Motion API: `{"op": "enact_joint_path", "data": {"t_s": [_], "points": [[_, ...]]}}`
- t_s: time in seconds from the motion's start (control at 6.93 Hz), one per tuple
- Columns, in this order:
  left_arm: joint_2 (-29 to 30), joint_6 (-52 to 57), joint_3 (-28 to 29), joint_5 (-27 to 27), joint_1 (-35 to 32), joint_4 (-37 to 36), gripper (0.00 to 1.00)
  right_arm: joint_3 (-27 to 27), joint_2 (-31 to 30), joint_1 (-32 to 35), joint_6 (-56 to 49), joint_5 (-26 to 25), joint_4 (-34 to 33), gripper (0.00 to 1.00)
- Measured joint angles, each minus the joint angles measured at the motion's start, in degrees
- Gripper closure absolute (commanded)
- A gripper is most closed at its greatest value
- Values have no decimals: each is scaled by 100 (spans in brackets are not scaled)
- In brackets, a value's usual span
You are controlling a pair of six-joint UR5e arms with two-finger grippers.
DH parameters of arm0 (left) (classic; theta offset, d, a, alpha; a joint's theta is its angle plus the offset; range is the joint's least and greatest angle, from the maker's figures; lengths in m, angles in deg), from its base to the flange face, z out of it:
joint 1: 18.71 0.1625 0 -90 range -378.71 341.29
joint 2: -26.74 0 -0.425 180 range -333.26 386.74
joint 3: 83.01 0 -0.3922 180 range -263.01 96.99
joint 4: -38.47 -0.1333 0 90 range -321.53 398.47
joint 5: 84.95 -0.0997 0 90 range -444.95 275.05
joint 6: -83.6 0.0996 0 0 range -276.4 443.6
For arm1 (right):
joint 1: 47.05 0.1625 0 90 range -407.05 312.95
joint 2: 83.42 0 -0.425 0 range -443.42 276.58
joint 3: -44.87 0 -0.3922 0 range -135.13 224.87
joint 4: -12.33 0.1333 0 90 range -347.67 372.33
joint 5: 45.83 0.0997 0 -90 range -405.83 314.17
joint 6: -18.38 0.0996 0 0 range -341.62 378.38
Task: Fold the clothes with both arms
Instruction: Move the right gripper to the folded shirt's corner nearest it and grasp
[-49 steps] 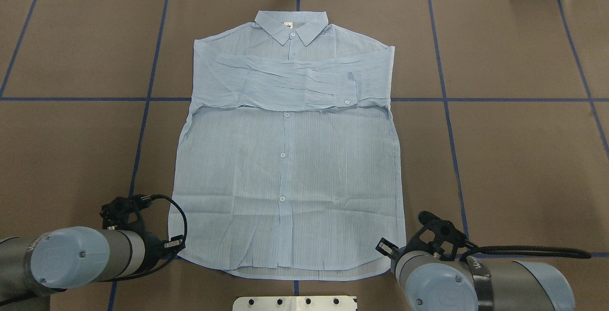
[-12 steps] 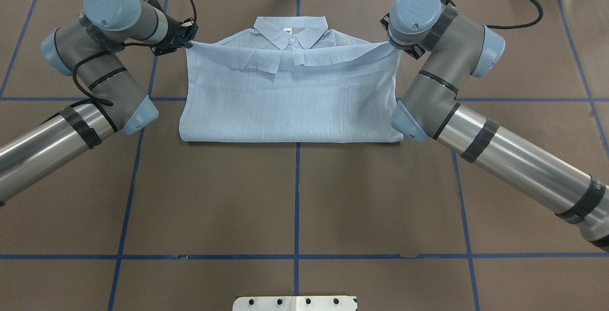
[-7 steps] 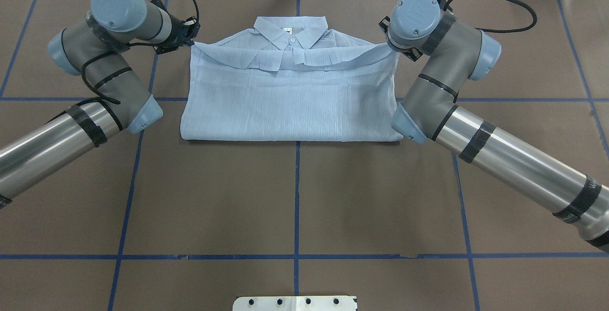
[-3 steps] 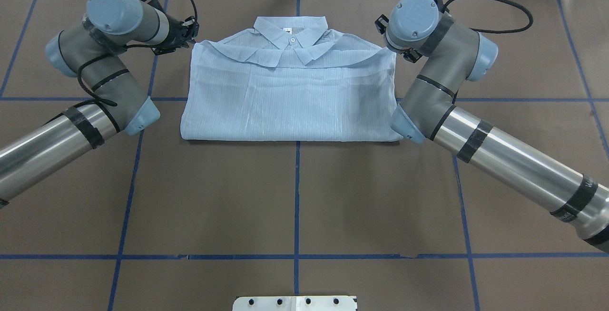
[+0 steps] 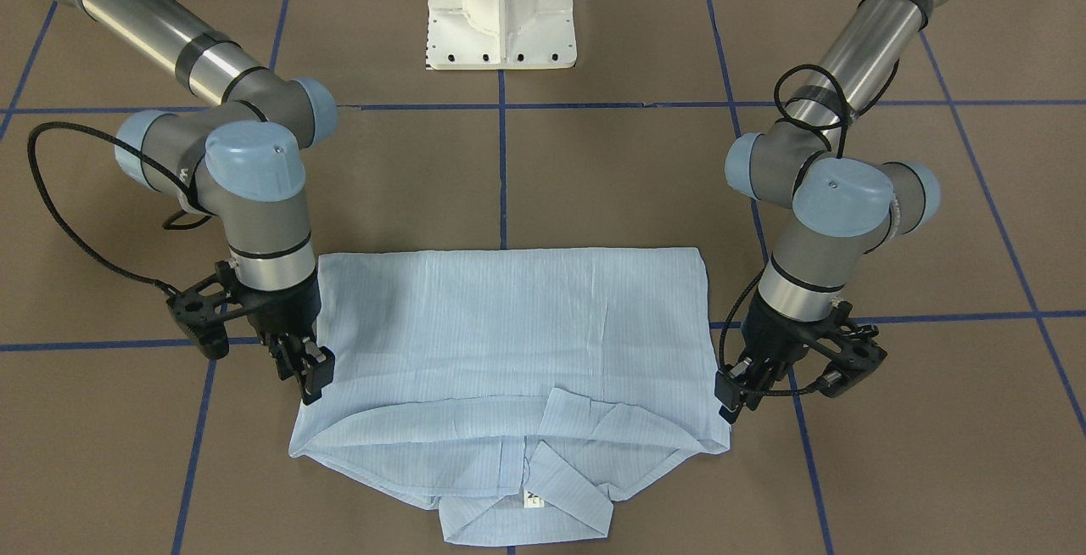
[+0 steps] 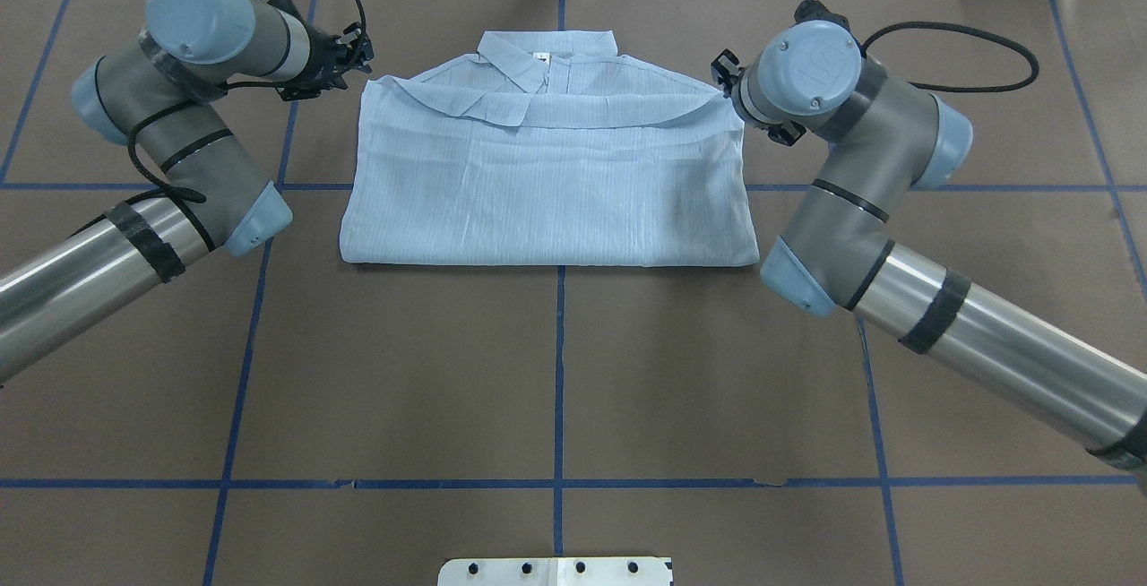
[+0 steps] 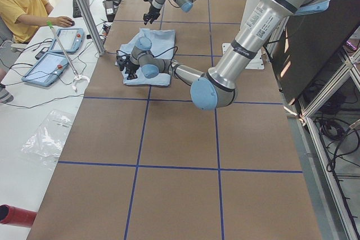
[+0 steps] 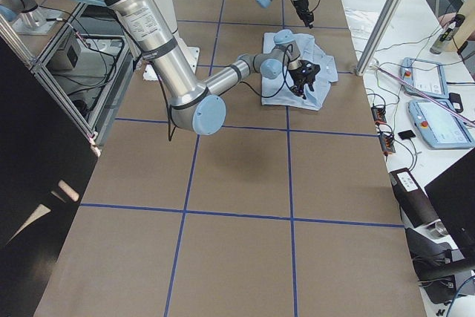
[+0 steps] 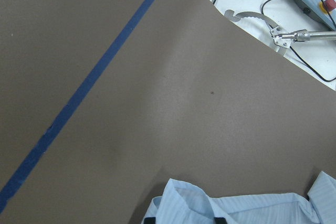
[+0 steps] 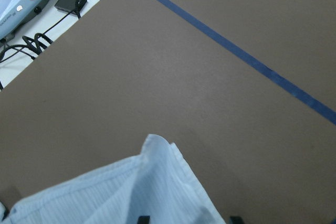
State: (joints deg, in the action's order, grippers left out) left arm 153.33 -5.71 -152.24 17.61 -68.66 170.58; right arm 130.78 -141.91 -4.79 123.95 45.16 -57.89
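The light blue striped shirt (image 6: 547, 183) lies folded in half on the brown table, its hem laid across the shoulders just below the collar (image 6: 547, 53). The fold line faces the robot. It also shows in the front view (image 5: 509, 326). My left gripper (image 5: 731, 396) is open and hovers just off the shirt's far left corner; it shows in the overhead view (image 6: 358, 62) too. My right gripper (image 5: 311, 378) is open at the far right corner. Both wrist views show a shirt corner (image 9: 236, 208) (image 10: 115, 192) by parted fingertips.
The white pedestal base (image 5: 501, 8) stands at the robot's side of the table. Blue tape lines (image 6: 557, 371) cross the brown cover. A seated operator (image 7: 19, 4), tablets (image 8: 438, 102) and cables sit beyond the table's far edge.
Both grippers let go of the hem, which dropped flat over the shoulders. The right wrist moved slightly outward and toward the robot, the left slightly outward. Earlier, the shirt lay at full length, its sleeves folded across the chest.
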Motion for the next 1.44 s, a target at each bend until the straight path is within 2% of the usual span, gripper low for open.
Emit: {"op": "enact_joint_path", "data": {"t_s": [0.29, 0.58, 1.01, 1.44], "points": [[-128, 11, -167, -11, -24, 4, 53, 835, -745, -334, 31, 6, -1, 36], [-186, 41, -224, -28, -135, -15, 53, 1025, -1053, -621, 47, 6, 20, 35], [-347, 106, -361, -26, -249, -21, 53, 1235, -1182, -1024, 463, 7, 20, 35], [-366, 107, -371, -25, -252, -27, 53, 1576, -1537, -1192, 600, 0, 0, 36]]}}
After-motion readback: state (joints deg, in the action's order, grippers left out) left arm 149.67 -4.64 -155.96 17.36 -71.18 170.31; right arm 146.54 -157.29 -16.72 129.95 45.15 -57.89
